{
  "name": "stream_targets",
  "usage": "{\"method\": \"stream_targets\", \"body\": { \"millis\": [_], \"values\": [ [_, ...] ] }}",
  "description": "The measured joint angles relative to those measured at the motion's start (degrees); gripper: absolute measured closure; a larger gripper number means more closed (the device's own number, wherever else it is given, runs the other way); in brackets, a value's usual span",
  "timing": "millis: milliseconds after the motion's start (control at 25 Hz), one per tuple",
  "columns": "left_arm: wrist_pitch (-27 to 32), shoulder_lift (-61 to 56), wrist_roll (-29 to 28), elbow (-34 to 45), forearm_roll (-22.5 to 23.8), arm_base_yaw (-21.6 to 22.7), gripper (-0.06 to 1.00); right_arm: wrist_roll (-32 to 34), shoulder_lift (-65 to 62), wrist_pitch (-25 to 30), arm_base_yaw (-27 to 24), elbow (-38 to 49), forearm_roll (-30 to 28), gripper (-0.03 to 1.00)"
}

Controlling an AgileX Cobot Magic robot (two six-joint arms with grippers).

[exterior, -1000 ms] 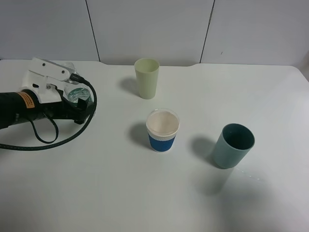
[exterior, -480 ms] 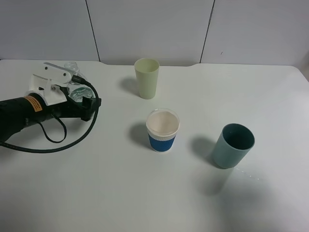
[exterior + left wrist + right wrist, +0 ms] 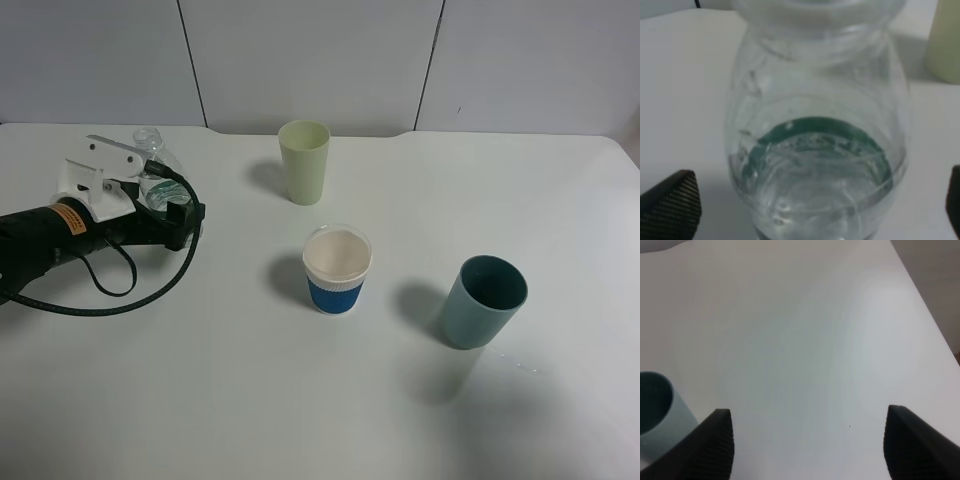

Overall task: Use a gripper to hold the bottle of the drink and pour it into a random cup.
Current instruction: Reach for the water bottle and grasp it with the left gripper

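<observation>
Left gripper (image 3: 812, 200) is at the bottle (image 3: 817, 125), far left of the table (image 3: 250, 400). Jaws are spread. The bottle sits between the dark pads (image 3: 670, 202), about centred in the gap. Table shows on both sides of it, so no contact, going by the wrist view. The bottle stands roughly upright, open mouth up, with its long axis crossing the line between the pads. That suits a side grasp on the body. Liquid is low in it, and the green label shows through the plastic. The next move is likely just to close.

Right gripper (image 3: 817, 440) also has its jaws spread, with nothing between them. It hangs over bare table near the teal cup (image 3: 483, 298), well apart from the bottle. The left arm is the nearer one and the one for the job.

Cup (image 3: 338, 270), white with a blue band, stands upright mid-table, well to the right of the bottle in the high view. Green cup (image 3: 304, 160) stands behind it, close to the likely carry path, so it is a knock risk. Grasp not done, pour not begun.
</observation>
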Motion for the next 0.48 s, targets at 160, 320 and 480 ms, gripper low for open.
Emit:
{"method": "stream_targets", "body": {
  "millis": [160, 320, 480],
  "values": [
    [-1.3, 0.2, 0.1, -0.1, 0.0, 0.0, -0.05, 0.0, 0.0, 0.0, 0.0, 0.0, 0.0, 0.33],
    [-1.8, 1.9, 0.1, -0.1, 0.0, 0.0, -0.05, 0.0, 0.0, 0.0, 0.0, 0.0, 0.0, 0.33],
    [-1.9, 3.6, 0.1, -0.1, 0.0, 0.0, -0.05, 0.0, 0.0, 0.0, 0.0, 0.0, 0.0, 0.33]
  ]
}}
